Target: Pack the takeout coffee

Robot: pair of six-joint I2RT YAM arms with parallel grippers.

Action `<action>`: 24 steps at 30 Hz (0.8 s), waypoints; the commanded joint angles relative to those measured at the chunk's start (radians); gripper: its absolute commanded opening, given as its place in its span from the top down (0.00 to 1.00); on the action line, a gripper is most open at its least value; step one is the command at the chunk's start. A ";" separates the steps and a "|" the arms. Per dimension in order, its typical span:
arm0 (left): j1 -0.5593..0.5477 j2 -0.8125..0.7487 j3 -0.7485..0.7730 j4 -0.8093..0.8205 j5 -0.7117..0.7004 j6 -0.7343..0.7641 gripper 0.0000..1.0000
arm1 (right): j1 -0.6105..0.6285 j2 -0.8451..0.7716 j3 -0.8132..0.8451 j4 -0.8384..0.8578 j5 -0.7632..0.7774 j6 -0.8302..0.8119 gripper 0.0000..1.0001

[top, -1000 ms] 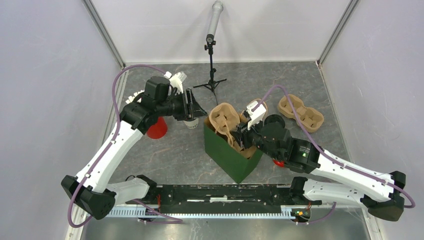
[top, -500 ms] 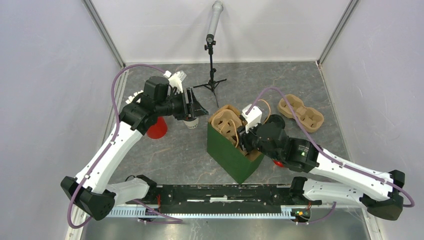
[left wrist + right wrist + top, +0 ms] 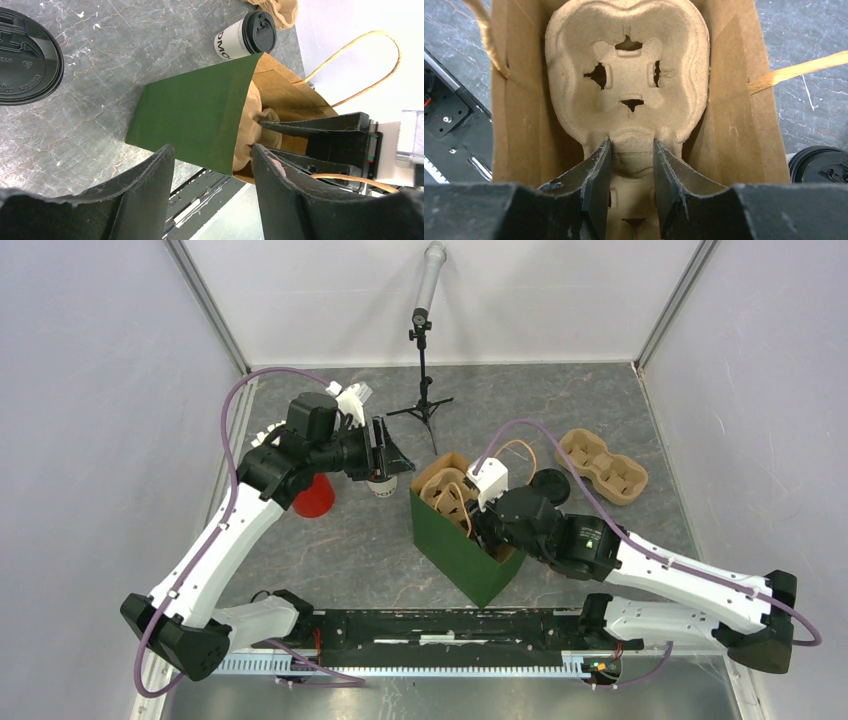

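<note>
A takeout coffee (image 3: pixel 380 486), a cream cup, stands just under my left gripper (image 3: pixel 398 458); its black lid (image 3: pixel 25 62) fills the left edge of the left wrist view. My left gripper (image 3: pixel 212 165) is open and empty, aimed at the green paper bag (image 3: pixel 455 545) (image 3: pixel 195 115). A second black-lidded cup (image 3: pixel 550 483) (image 3: pixel 247 40) (image 3: pixel 819 162) stands behind the bag. My right gripper (image 3: pixel 475 518) (image 3: pixel 631 160) reaches into the bag's mouth and is shut on the narrow middle of a brown cup carrier (image 3: pixel 445 487) (image 3: pixel 629 85), which sits upright inside the bag.
A red cup (image 3: pixel 313 497) stands under my left arm. Another brown carrier (image 3: pixel 600 465) lies at the right rear. A microphone stand (image 3: pixel 425 400) rises at the back centre. The bag's paper handles (image 3: pixel 794 72) stand up.
My right arm has moved down and pushed the carrier lower into the bag, uncovering the lidded cup behind it. My left gripper's jaws have opened a little wider.
</note>
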 commanded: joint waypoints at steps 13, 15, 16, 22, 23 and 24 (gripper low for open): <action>0.005 -0.013 0.072 -0.067 -0.060 0.071 0.34 | 0.010 0.043 0.058 -0.131 -0.032 -0.036 0.60; 0.005 -0.009 0.073 -0.066 -0.059 0.072 0.34 | 0.011 0.051 0.055 -0.124 -0.044 -0.042 0.58; 0.005 -0.009 0.074 -0.066 -0.057 0.072 0.34 | 0.011 0.052 0.055 -0.116 -0.046 -0.043 0.55; 0.004 -0.004 0.084 -0.074 -0.044 0.069 0.30 | 0.010 0.059 0.126 -0.108 -0.014 -0.033 0.45; 0.005 0.001 0.090 -0.083 -0.041 0.069 0.29 | 0.010 0.059 0.145 -0.109 -0.005 -0.031 0.45; 0.004 0.007 0.097 -0.095 -0.037 0.070 0.26 | 0.011 0.058 0.163 -0.112 0.001 -0.029 0.44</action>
